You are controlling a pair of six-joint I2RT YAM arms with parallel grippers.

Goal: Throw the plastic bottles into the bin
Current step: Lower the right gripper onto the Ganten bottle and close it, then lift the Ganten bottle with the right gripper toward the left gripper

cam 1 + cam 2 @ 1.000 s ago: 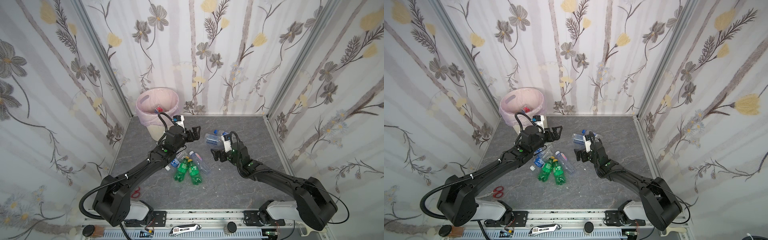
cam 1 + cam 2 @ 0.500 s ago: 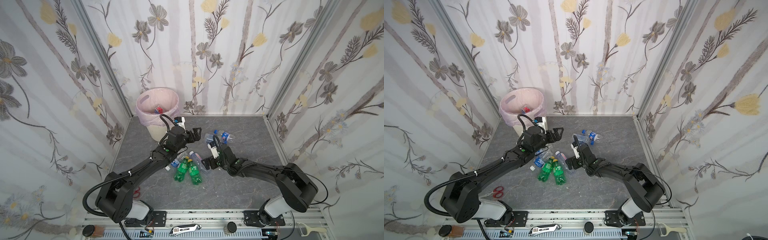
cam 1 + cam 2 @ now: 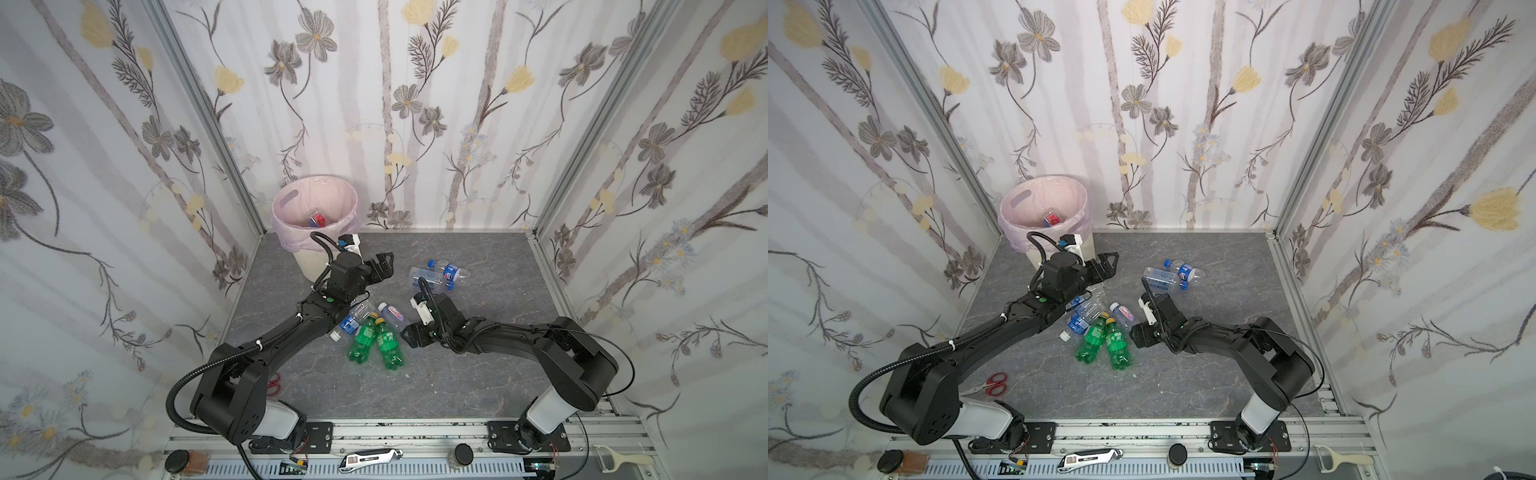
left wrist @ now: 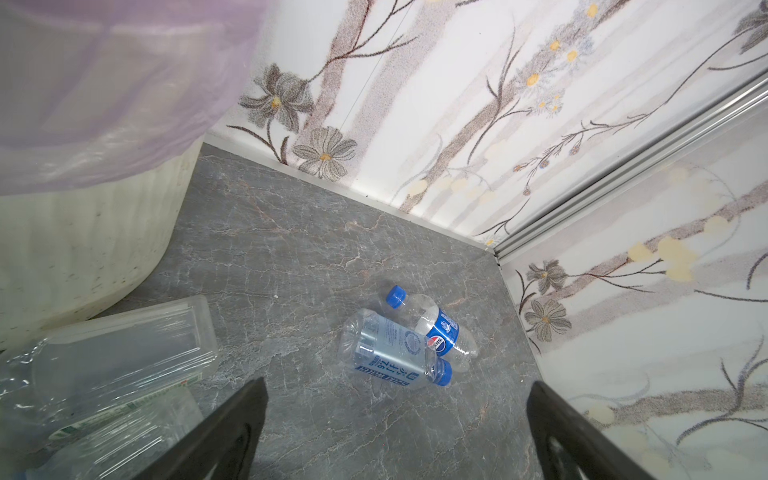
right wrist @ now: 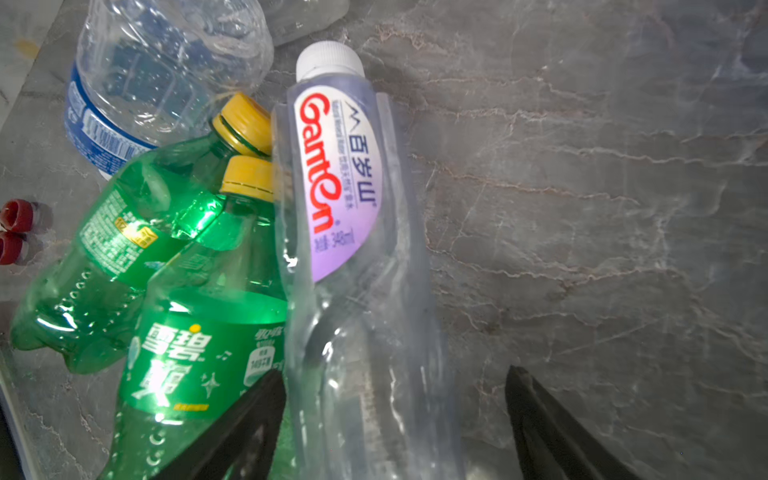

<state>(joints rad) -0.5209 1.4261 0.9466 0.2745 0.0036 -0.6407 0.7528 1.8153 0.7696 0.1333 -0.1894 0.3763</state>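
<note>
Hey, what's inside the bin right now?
Inside the bin, lined with a pink bag, both top views show what looks like one bottle, red and blue. Anything lying deeper or against the near wall is hidden by the rim.

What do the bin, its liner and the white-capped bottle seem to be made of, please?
The bin looks like rigid cream plastic, matte, with moulded vertical ribs. Its liner seems thin translucent pink film, wrinkled and draped over the rim. The white-capped bottle appears to be thin clear glossy plastic, dented and creased, with a printed purple label.
</note>
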